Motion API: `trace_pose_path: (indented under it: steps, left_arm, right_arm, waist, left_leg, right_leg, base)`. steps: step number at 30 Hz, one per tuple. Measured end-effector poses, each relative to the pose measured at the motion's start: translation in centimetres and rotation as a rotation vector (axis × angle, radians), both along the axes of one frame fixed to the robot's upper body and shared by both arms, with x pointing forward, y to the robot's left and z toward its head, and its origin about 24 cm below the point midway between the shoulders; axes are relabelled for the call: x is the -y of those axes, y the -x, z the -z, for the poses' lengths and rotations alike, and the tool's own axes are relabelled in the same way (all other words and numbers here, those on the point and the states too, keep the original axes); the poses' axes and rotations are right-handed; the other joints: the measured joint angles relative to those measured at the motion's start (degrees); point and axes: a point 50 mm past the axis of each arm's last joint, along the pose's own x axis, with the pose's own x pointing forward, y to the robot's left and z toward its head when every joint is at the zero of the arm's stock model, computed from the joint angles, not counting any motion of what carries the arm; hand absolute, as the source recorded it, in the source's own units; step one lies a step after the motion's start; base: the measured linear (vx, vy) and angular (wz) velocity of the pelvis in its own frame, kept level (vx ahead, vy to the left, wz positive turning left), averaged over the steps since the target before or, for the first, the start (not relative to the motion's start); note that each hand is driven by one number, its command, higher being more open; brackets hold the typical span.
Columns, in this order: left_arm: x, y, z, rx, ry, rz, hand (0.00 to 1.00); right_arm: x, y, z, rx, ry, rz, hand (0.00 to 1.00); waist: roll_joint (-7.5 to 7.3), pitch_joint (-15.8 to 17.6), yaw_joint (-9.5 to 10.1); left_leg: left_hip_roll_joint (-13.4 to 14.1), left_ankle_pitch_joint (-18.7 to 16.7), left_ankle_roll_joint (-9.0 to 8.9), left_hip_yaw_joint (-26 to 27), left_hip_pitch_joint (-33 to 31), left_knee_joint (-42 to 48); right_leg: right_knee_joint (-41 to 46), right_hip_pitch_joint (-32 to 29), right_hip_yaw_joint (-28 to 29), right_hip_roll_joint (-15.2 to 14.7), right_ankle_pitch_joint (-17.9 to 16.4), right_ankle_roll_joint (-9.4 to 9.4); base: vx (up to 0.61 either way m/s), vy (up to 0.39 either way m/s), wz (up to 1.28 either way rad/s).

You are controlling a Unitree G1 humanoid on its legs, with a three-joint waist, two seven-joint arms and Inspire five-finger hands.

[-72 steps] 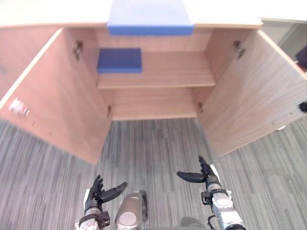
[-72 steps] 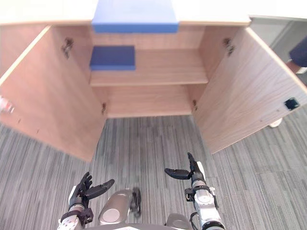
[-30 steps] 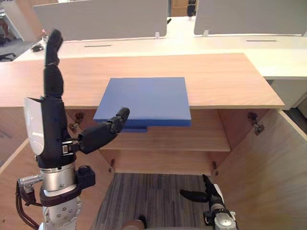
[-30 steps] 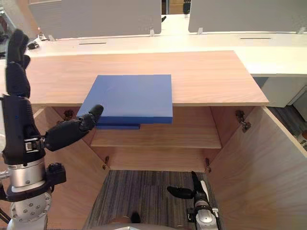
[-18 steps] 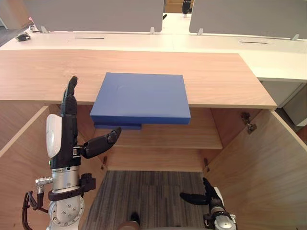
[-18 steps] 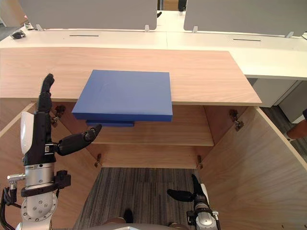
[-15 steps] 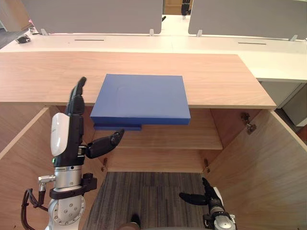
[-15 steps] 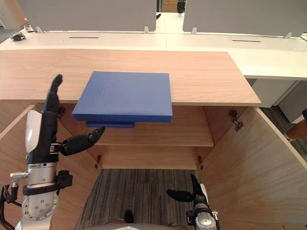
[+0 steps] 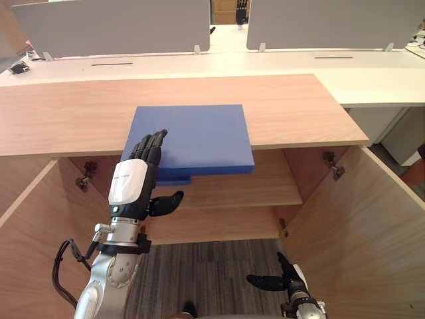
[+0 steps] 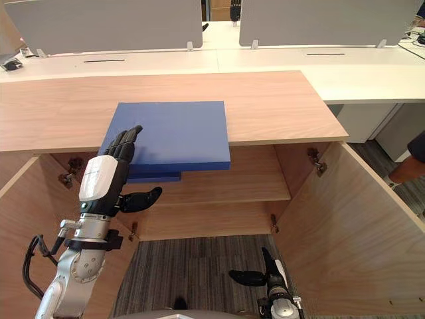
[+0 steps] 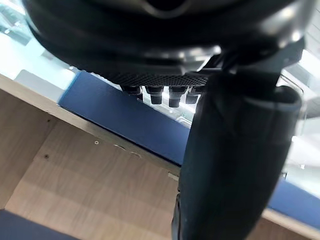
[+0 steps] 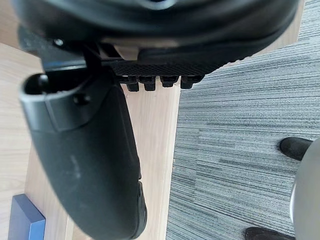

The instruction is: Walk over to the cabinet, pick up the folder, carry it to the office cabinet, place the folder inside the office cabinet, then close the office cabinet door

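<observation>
A flat blue folder (image 9: 199, 133) lies on the wooden cabinet top (image 9: 292, 106) and overhangs its front edge. My left hand (image 9: 133, 179) is raised at the folder's front left corner. Its straight fingers (image 9: 151, 143) reach over the folder's top, and the thumb (image 9: 167, 201) points out below the overhang. The left wrist view has the folder's edge (image 11: 120, 117) just past the fingertips (image 11: 160, 93). This hand is open. A second blue folder (image 9: 174, 179) lies on the shelf inside. My right hand (image 10: 255, 276) hangs low over the carpet, open and holding nothing.
Both cabinet doors stand wide open: the left door (image 9: 30, 232) and the right door (image 9: 372, 219). An inner shelf (image 9: 232, 189) spans the cabinet. White desks with grey screens (image 9: 133, 26) stand behind. A person's leg (image 10: 408, 159) is at the far right.
My left hand has risen from low over the carpet, so its fingers now lie over the folder's front left corner. The camera tilted up a lot. The right hand stayed low.
</observation>
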Motion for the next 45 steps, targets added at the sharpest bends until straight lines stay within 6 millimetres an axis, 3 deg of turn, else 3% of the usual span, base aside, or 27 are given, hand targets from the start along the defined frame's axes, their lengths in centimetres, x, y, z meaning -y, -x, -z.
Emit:
trace_pose_path:
  steps: [10,17,23,27,29,30,35,41,45]
  left_arm:
    - [-0.1,-2.2,-2.1,0.144,-0.064,-0.047,0.00]
    - [0.7,-1.8,-3.0,0.177,0.036,-0.010,0.00]
    - [1.7,1.3,-4.5,0.239,0.265,0.057,0.00]
    - [1.9,3.6,-5.5,0.253,0.487,0.151,0.00]
    - [1.6,4.7,-5.8,0.245,0.659,0.224,0.00]
    - [1.6,4.8,-5.9,0.241,0.686,0.239,0.00]
    - [1.0,5.5,-5.3,0.119,1.106,0.449,0.00]
    - [1.3,5.6,-4.6,-0.016,1.287,0.619,0.00]
    - [1.5,5.4,-4.0,-0.089,1.316,0.675,0.00]
  right_arm:
    - [0.0,-0.1,-0.1,0.005,-0.013,-0.009,1.00]
    - [-0.1,-2.1,-2.0,0.134,-0.035,0.024,1.00]
    - [-0.9,-5.1,-7.4,0.436,-0.100,0.095,1.00]
    - [-0.7,-6.8,-12.9,0.700,-0.151,0.140,1.00]
    - [-0.4,-7.3,-16.1,0.854,-0.175,0.152,1.00]
    - [-0.4,-7.4,-16.4,0.870,-0.181,0.151,1.00]
    - [-0.7,-8.5,-22.1,1.130,-0.274,0.058,1.00]
    - [-2.7,-10.9,-26.0,1.278,-0.379,-0.213,1.00]
    - [-3.7,-12.0,-26.9,1.279,-0.404,-0.348,1.00]
  waist:
    - [0.42,-1.6,-0.35]
    - [0.49,-1.7,-0.99]
    - [0.48,-1.7,-1.67]
    - [0.41,-1.6,-1.65]
    - [0.34,-1.6,-1.64]
    - [0.32,-1.6,-1.63]
    - [0.10,-1.4,-1.54]
    - [0.09,-1.4,-0.84]
    - [0.09,-1.4,-0.10]
  left_leg:
    - [0.5,0.1,-0.22,0.9,-0.2,0.0]
    - [0.4,0.1,-0.17,1.1,-0.4,0.0]
    - [0.4,0.1,-0.16,1.2,-0.5,0.0]
    - [0.4,0.1,-0.20,1.6,-0.5,0.0]
    - [0.4,0.0,-0.18,1.7,-0.5,0.0]
    - [0.4,0.0,-0.18,1.7,-0.5,0.0]
    - [0.5,0.0,-0.18,2.2,-0.5,0.0]
    - [0.4,0.1,-0.11,2.5,-0.5,0.0]
    - [0.3,0.2,0.05,2.2,-0.4,0.0]
  right_leg:
    - [-0.9,-0.5,1.0,0.2,0.8,-0.19]
    - [-1.1,-0.8,1.2,0.5,1.2,-0.17]
    - [-1.1,-1.1,1.3,0.5,1.2,-0.18]
    - [-1.1,-1.3,1.6,0.5,1.2,-0.20]
    - [-1.1,-1.3,1.7,0.4,1.2,-0.19]
    - [-1.1,-1.3,1.7,0.4,1.2,-0.19]
    - [-1.1,-1.5,2.1,0.5,1.5,-0.07]
    - [-1.1,-1.6,2.4,0.4,1.8,0.12]
    - [-1.1,-1.2,2.1,0.3,1.9,0.26]
  base:
    - [-0.01,-0.002,-0.05]
    - [0.00,0.000,-0.01]
    - [0.00,0.000,0.00]
    - [0.00,-0.002,-0.03]
    - [0.00,0.001,-0.02]
    - [0.00,0.000,0.00]
    - [0.00,0.001,-0.04]
    - [-0.01,0.002,-0.02]
    - [0.00,-0.001,0.03]
